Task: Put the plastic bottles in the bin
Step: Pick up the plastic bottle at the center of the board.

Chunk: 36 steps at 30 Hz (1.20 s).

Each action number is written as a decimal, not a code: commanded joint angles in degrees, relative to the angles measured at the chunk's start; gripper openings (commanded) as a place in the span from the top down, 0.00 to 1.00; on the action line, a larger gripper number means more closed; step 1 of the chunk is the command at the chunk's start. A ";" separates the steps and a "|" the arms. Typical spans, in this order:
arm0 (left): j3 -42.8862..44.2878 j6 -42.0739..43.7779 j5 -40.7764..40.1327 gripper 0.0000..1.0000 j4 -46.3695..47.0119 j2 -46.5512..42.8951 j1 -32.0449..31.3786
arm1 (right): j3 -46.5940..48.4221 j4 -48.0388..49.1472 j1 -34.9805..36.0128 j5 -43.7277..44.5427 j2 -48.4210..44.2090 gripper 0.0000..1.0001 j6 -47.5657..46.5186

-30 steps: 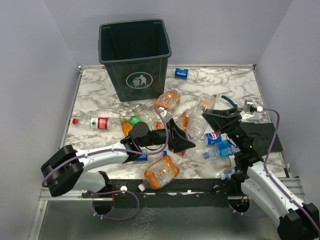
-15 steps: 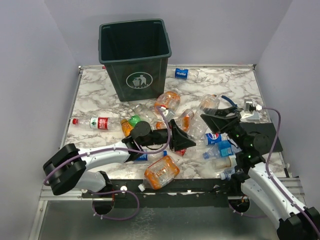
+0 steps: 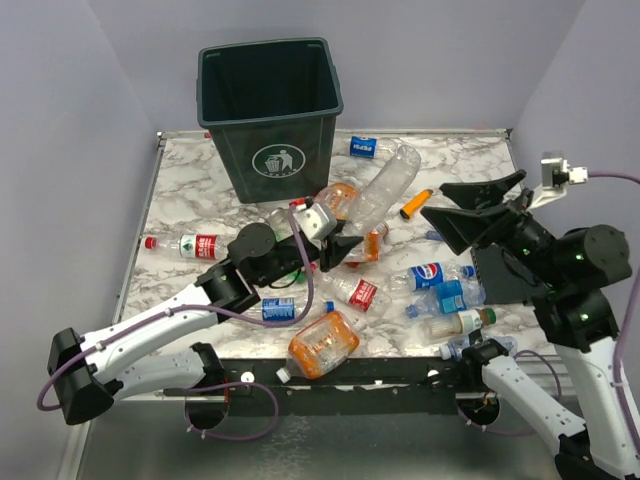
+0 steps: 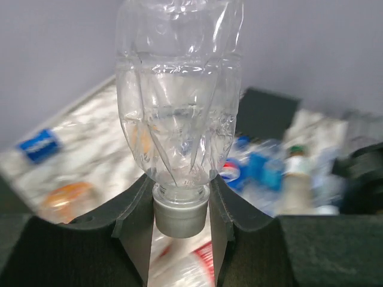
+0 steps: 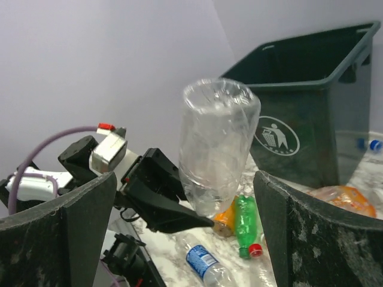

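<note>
Your left pincer (image 4: pixel 181 209) clamps the clear bottle (image 4: pixel 179 101) by its neck, base slanting upward above the marble surface (image 3: pixel 200 200); your right pincer (image 5: pixel 185 179) gapes wide.

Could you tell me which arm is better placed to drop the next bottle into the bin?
Left. The left gripper is shut on the neck of a clear bottle, lifted near the bin. The right gripper hangs open and empty, farther away.

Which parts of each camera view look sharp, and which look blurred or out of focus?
Left wrist view: the clear crumpled plastic bottle is sharp, the marble table and bottles behind it blurred. Right wrist view: that bottle and the dark green square bin are sharp, the right gripper's fingers grainy. Top view: evenly lit, sharp throughout.
</note>
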 commanded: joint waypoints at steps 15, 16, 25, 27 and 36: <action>-9.20 90.04 -26.28 1.00 -10.83 -2.20 -11.12 | 2.95 -32.55 0.18 -9.46 6.15 0.00 -14.84; -8.03 90.80 -25.86 1.00 -10.53 -1.44 -11.83 | 2.01 -32.16 0.20 -10.94 7.23 0.00 -14.80; -3.92 96.72 -21.84 1.00 -13.51 -0.25 -13.98 | -3.33 -31.98 0.22 -18.91 9.26 0.00 -18.73; -3.93 96.08 -20.07 1.00 -13.59 -1.85 -14.24 | -5.04 -30.90 0.30 -21.18 8.73 0.00 -18.63; -4.28 94.66 -16.58 1.00 -13.21 -5.15 -14.32 | -12.43 -24.36 1.78 -30.29 6.96 0.05 -15.37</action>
